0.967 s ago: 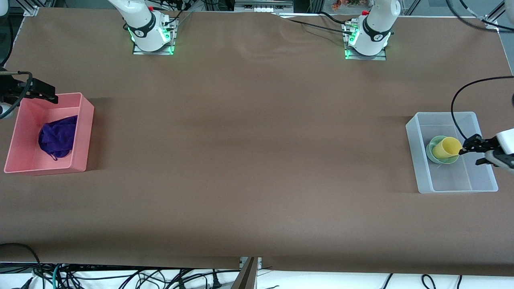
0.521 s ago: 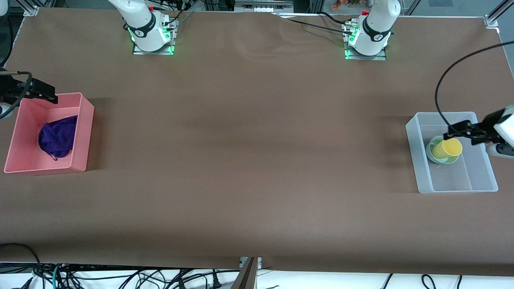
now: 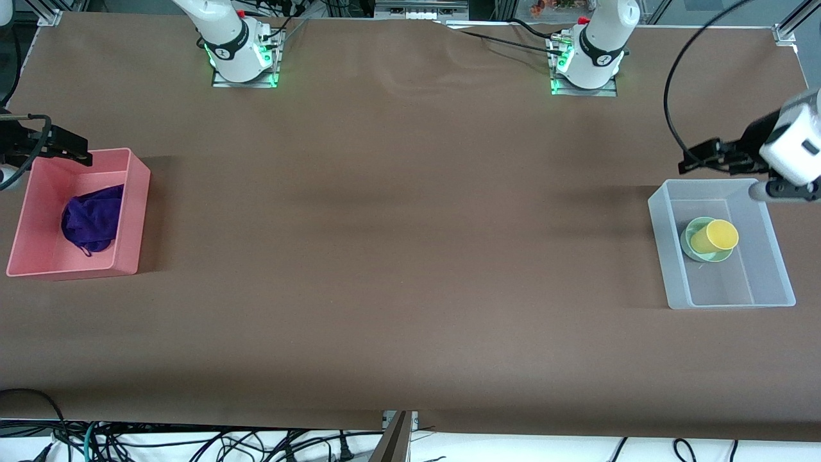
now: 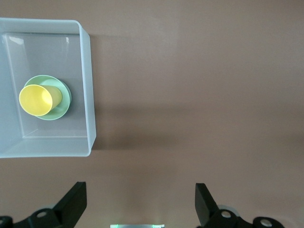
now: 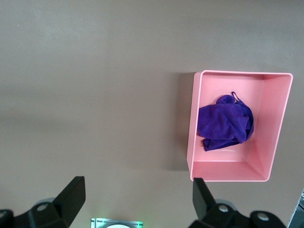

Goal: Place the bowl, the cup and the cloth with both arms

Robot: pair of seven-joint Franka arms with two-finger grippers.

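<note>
The yellow cup lies tilted in the mint-green bowl, inside the clear bin at the left arm's end of the table. In the left wrist view the cup and bowl show in that bin. My left gripper is open and empty, in the air over the table beside the bin's rim on the bases' side. The purple cloth lies bunched in the pink bin; the right wrist view shows it too. My right gripper is open, empty, over that bin's corner.
Both bins stand at opposite ends of the brown table, the pink bin at the right arm's end. The arm bases stand along the table's top edge. A black cable loops above the left gripper.
My left gripper has pulled away from the cup, out of the clear bin and toward the bases. The cup stays in the bowl. The right arm has not moved.
</note>
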